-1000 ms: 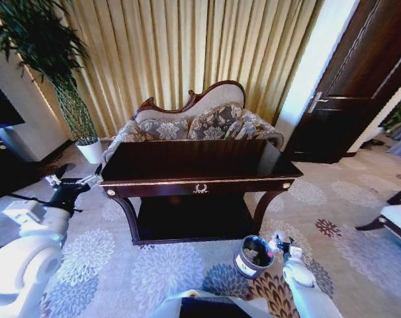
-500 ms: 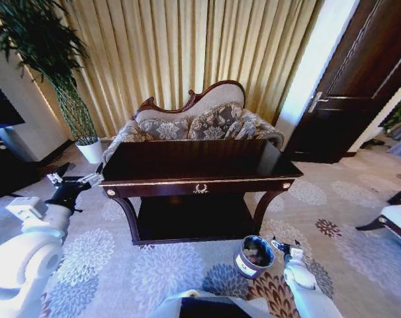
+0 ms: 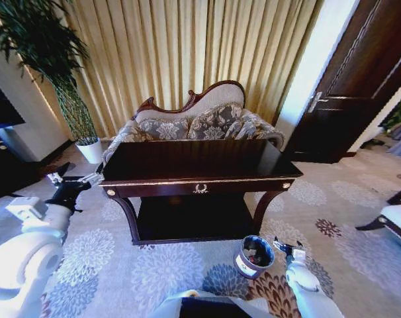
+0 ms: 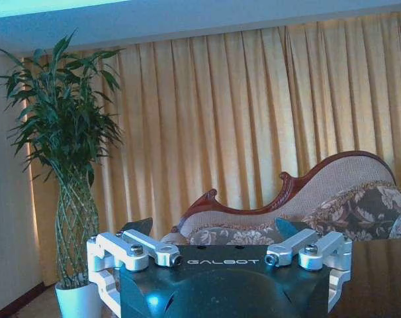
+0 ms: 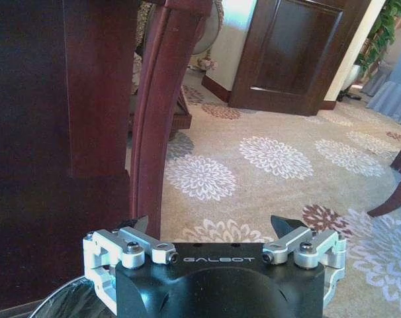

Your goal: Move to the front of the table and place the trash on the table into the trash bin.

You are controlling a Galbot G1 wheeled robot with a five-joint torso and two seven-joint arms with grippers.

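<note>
Gold curtains [image 3: 187,53] hang behind a floral sofa [image 3: 194,122] in a carpeted room. At the far left, the left gripper [image 3: 73,179] hangs just off the table's left corner, fingers spread wide and holding nothing. The dark glossy table [image 3: 197,162] stands in the middle, its surface showing no scraps or bottle. On the carpet before its right leg sits the trash bin [image 3: 254,256], with the right gripper [image 3: 288,247] just beside it, fingers apart and empty.
</note>
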